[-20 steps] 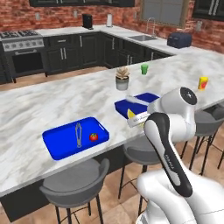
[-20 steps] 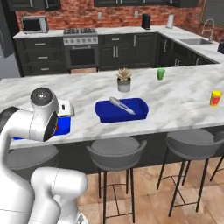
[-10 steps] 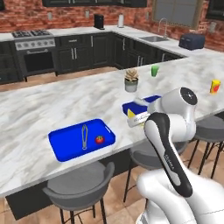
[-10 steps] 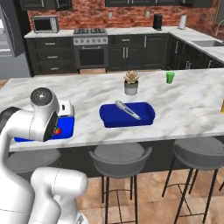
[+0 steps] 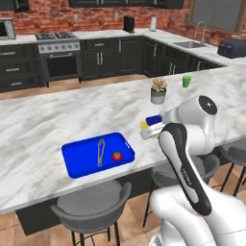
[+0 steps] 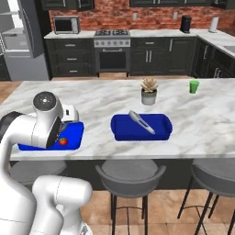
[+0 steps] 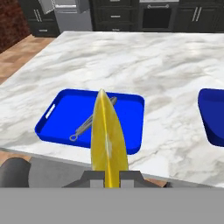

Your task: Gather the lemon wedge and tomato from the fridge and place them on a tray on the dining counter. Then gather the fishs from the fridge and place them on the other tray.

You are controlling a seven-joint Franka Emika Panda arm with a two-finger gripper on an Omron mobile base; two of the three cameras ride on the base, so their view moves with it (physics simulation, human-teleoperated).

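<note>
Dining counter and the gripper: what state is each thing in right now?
gripper: shut on the lemon wedge, short of the counter edge
lemon wedge: held on edge, not yet on a tray
tomato: resting in the left tray
left tray: holds tomato and a silver utensil
right tray: holds one silver utensil

Both base views have slid sideways along the desk [image 5: 57, 120]: the camera has moved, not the things. The left blue tray [image 5: 97, 153] with its tomato [image 5: 116, 155] now sits nearer the arm, and the green cup [image 6: 194, 86] has drifted toward the picture's right edge; the hand's own shift, if any, seems slight.
</note>
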